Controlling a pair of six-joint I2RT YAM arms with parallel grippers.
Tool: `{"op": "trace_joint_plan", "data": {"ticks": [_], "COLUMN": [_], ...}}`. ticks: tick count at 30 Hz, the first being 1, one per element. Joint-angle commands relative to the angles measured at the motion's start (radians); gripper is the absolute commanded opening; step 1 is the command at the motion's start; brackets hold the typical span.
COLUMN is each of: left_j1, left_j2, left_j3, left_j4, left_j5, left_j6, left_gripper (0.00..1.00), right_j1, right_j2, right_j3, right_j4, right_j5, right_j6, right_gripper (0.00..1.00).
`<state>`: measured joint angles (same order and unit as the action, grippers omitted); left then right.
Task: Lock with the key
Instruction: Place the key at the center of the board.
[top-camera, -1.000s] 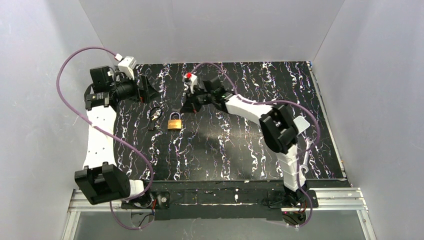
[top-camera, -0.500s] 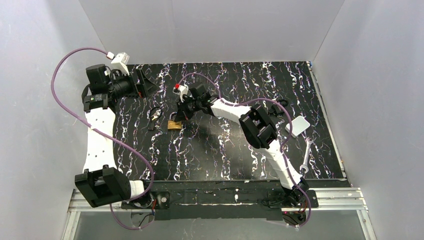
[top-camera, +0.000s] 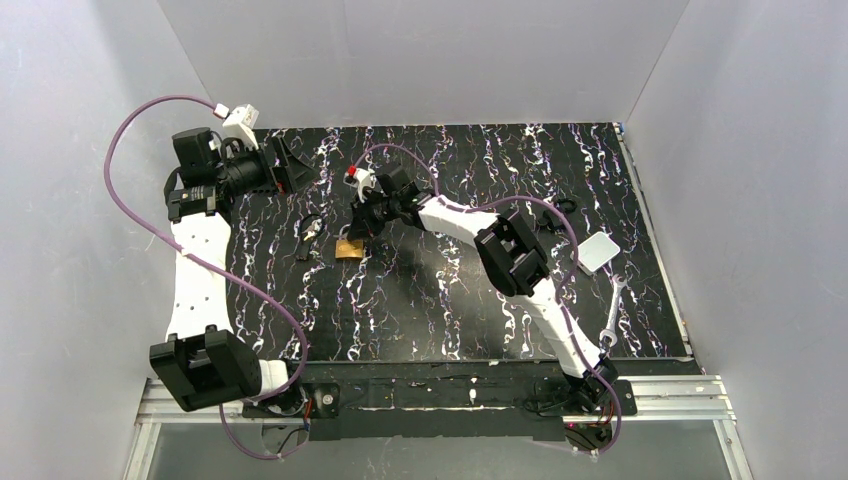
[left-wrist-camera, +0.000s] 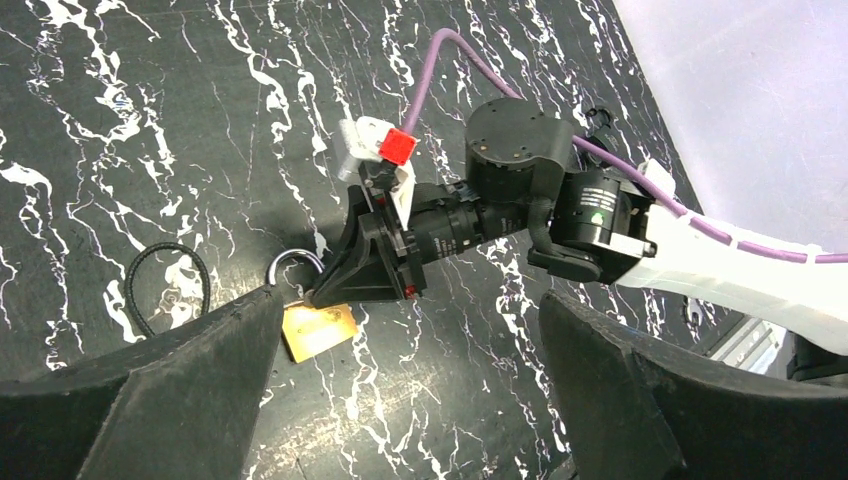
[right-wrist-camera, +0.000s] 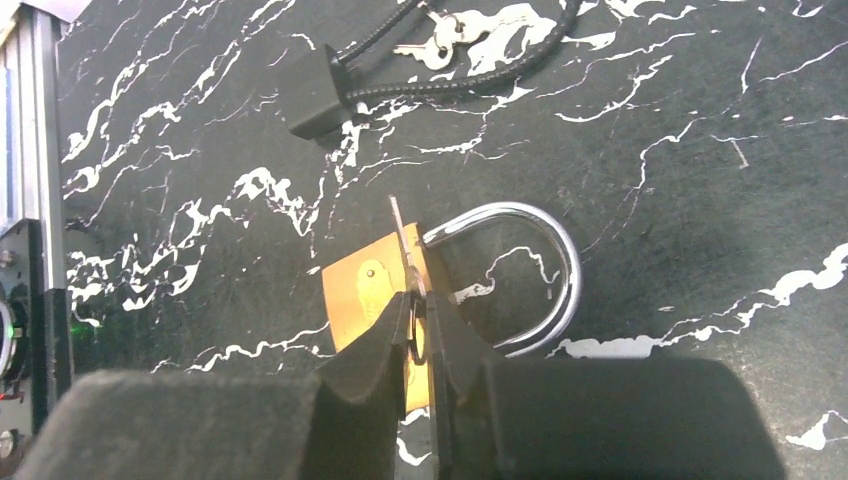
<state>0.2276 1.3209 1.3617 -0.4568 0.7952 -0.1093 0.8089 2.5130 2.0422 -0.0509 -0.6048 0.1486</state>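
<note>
Plain grey walls (top-camera: 420, 60) enclose a black, white-veined marble tabletop (top-camera: 420, 310).

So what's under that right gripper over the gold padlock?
The brass padlock lies flat under the right gripper, which pinches a thin key against it. Its silver shackle sticks out in plain view. The gripper hides only part of the padlock's body.

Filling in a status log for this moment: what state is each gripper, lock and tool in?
right gripper: shut on key.
key: pinched, blade over the padlock body.
left gripper: open, empty.
brass padlock: lying flat; whether the shackle is latched is hidden.
black cable lock: lying flat, untouched.
wrench: lying flat, far right.
</note>
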Motion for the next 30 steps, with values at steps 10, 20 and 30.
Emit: {"op": "trace_joint_plan", "data": {"ticks": [10, 20, 30], "left_j1": [0.008, 0.007, 0.007], "left_j2": [-0.003, -0.038, -0.031], "left_j3": [0.021, -0.016, -0.028], "left_j4": [0.001, 0.015, -0.060], "left_j5": [0.068, 0.017, 0.109], "left_j6": [-0.008, 0.010, 0.097], "left_gripper": [0.98, 0.98, 0.98], "right_j1": [-0.005, -0.118, -0.394], "right_j2": [-0.042, -0.333, -0.687], "right_j3": [0.067, -0.172, -0.483], "right_j4": [-0.013, -0.048, -0.383], "right_j5": [0.000, -0.085, -0.110], "right_j6": [-0.027, -0.036, -0.294], "right_gripper": [0.53, 0.73, 0.98]}}
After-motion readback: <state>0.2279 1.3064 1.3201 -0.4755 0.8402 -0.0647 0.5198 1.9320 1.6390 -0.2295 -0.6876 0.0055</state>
